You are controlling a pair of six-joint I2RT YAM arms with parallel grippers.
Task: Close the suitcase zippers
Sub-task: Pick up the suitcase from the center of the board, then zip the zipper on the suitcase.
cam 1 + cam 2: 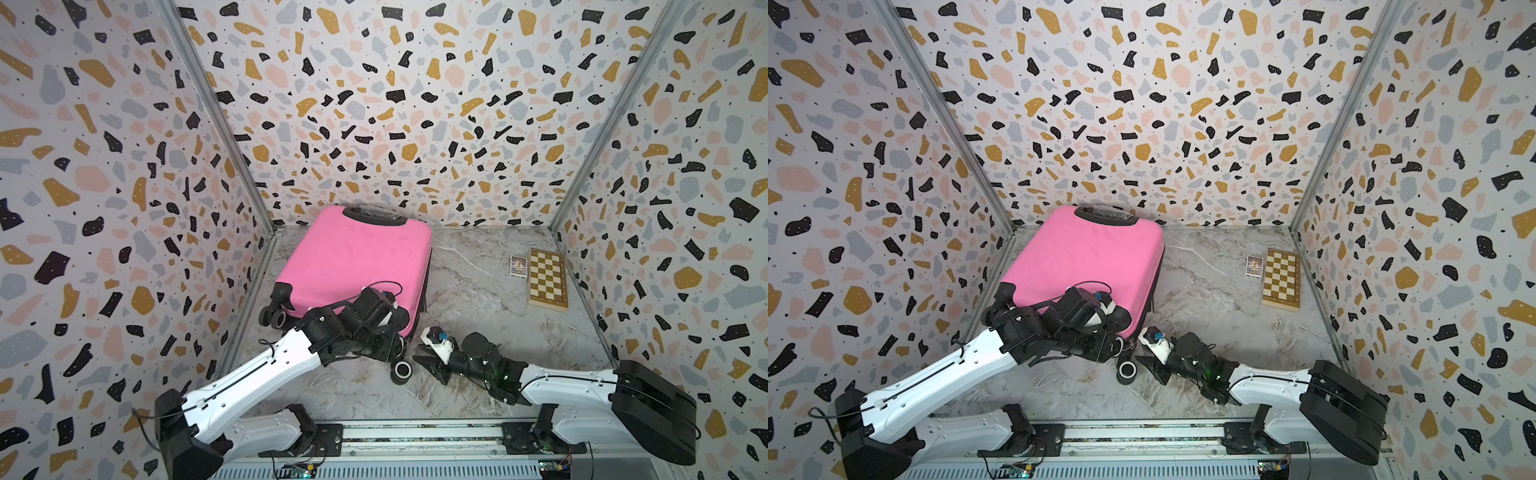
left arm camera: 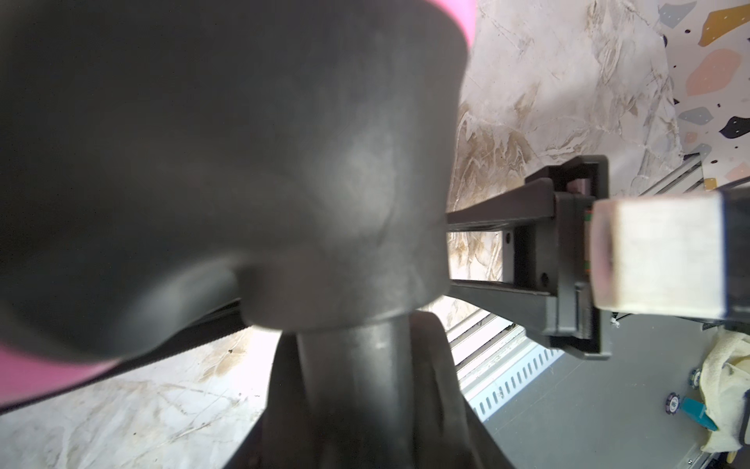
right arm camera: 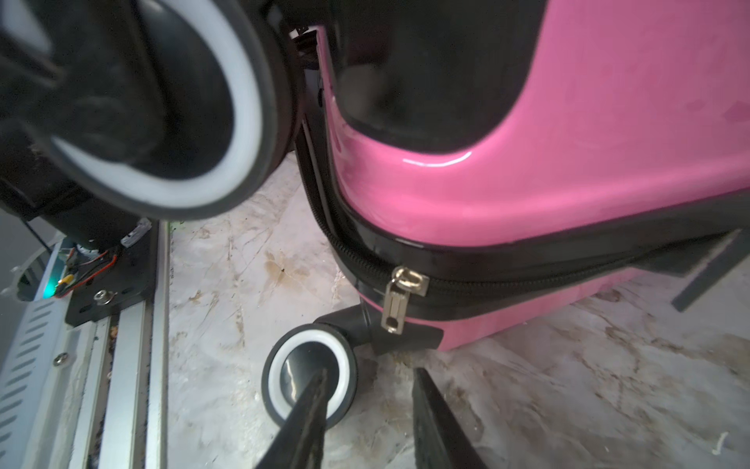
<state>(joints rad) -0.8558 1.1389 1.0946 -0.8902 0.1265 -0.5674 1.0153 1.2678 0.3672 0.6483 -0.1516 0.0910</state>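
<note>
My right claw sits released, empty, beside a black white-ringed spinner wheel; only its wrist view shows the small metallic zipper pull. Left claw: at the wheel corner, own view blocked, grip I cannot tell. The bright pink hard-shell suitcase lies flat at eleven o'clock.
</note>
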